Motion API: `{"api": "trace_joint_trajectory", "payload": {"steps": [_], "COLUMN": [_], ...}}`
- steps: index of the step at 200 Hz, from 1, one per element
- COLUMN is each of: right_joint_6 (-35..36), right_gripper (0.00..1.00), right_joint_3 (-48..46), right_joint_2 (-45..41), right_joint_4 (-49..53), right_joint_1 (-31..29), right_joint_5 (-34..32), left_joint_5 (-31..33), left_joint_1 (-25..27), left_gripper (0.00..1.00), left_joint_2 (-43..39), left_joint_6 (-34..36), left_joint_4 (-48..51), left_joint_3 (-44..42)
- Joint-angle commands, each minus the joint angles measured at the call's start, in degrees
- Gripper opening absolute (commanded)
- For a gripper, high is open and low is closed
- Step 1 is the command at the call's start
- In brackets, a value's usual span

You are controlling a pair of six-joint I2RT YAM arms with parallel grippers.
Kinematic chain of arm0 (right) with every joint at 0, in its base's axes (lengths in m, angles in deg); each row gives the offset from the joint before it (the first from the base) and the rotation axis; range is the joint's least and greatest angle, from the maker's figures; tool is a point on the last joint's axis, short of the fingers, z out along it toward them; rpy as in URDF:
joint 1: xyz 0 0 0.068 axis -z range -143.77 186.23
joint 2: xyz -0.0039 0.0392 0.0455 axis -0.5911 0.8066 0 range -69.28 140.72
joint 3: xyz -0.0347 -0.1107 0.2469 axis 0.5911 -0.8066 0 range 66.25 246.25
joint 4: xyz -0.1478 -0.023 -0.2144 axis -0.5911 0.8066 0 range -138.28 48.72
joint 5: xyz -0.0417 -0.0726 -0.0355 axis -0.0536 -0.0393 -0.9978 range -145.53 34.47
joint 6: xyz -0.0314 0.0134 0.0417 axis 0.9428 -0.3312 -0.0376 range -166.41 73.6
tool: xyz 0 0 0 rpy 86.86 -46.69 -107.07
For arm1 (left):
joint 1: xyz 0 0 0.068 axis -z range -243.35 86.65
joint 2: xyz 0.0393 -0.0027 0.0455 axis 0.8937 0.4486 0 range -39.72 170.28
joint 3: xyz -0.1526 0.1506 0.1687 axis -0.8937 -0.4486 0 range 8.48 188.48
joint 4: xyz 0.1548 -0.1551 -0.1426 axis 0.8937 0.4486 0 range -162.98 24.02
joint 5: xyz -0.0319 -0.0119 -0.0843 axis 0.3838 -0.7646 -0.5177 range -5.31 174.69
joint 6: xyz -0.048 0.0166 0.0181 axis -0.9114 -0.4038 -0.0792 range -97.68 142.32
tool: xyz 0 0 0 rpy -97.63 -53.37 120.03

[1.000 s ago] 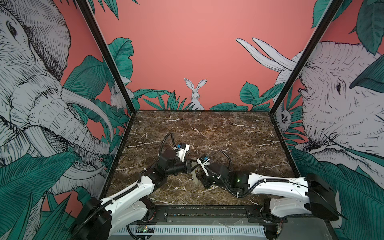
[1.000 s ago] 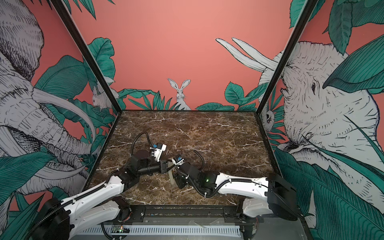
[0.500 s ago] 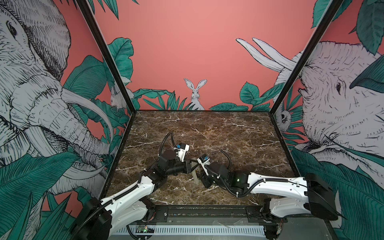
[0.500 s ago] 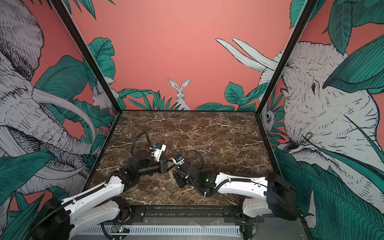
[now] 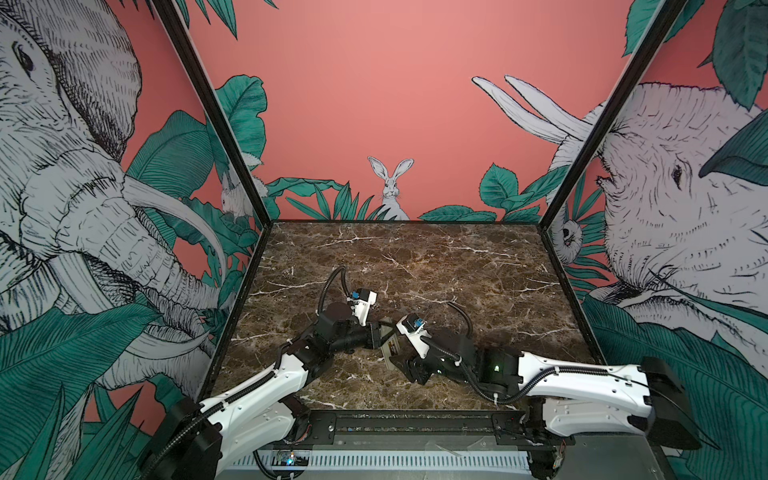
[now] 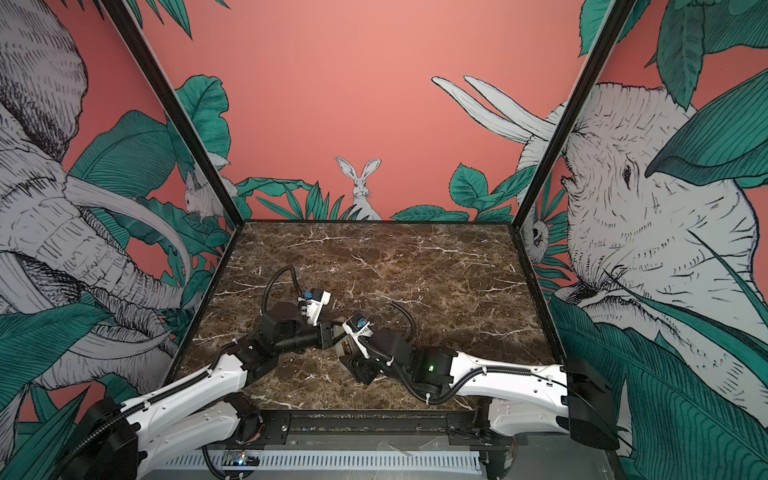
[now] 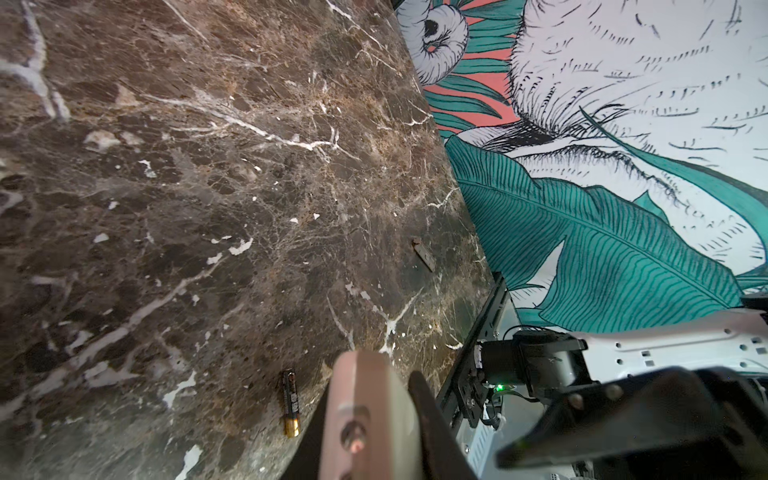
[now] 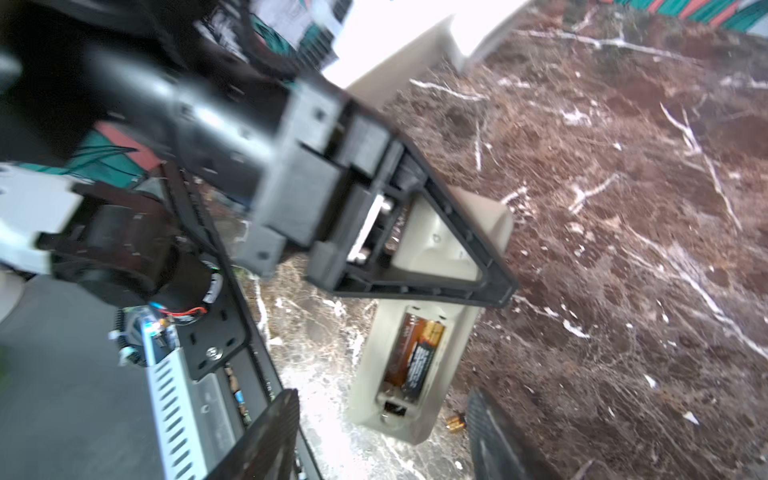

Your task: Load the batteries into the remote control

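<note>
1. Top views show the brown marble surface [image 5: 415,266] with both arms meeting near its front middle, placed much as they were a second ago. The change is in the fingers, not the reach.
2. The right gripper [image 8: 381,395] has spread its fingers [image 8: 266,436]. They now stand well apart, holding nothing, over the bay end of the remote control [image 8: 449,365]. I judge that it has just let go of a battery.
3. The left gripper [image 5: 380,332] stays clamped on the remote control, which is held back-up with its bay uncovered. It is held well above the surface. Its far half is hidden behind the left gripper's frame.
4. The battery in the bay [image 8: 417,361] lies lengthwise, showing a dark label and a gold end. That would mean one cell is loaded. Blur keeps me from telling whether it sits flat against its contacts, or whether the orange-brown strip beside it is a second cell.
5. The loose battery [image 7: 291,401] lies on the surface below the remote control's end, so the job looks about half done. In the right wrist view only its gold tip shows, cut off by a finger.
6. A small brown oblong piece [image 7: 423,254] lies well apart, towards the wall, and is too small to name. In both top views the arms hide the remote control only in part.
</note>
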Motion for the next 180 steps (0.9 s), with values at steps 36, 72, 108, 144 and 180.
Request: {"api": "trace_joint_trajectory", "payload": {"steps": [36,72,108,144,180], "right_joint_6": [5.27,9.58,-0.44,-9.12,-12.29], "right_gripper": [0.66,0.63,0.58,0.5,0.47], "right_joint_3": [-0.72,2.68,3.79,2.05,2.17], "right_joint_2": [1.63,8.65,11.63,16.24,20.77], "right_joint_4": [12.79,17.32,15.1,6.37,2.73], "right_joint_1": [1.17,3.45,7.28,6.99,6.15], "right_joint_5": [-0.03,2.11,3.18,5.69,5.69], "left_joint_5": [-4.78,-6.56,-5.4,-5.65,-7.36], "left_joint_1": [-11.0,-14.13,-15.08,-15.22,-15.25], "left_gripper": [0.0,0.0,0.0,0.0,0.0], "left_joint_2": [-4.11,-5.62,-7.78,-8.46,-9.99], "left_joint_6": [0.69,1.31,2.98,4.02,4.01], "left_joint_4": [4.12,5.39,7.45,6.96,4.94], "left_joint_3": [-3.31,-4.08,-5.15,-5.43,-6.32]}}
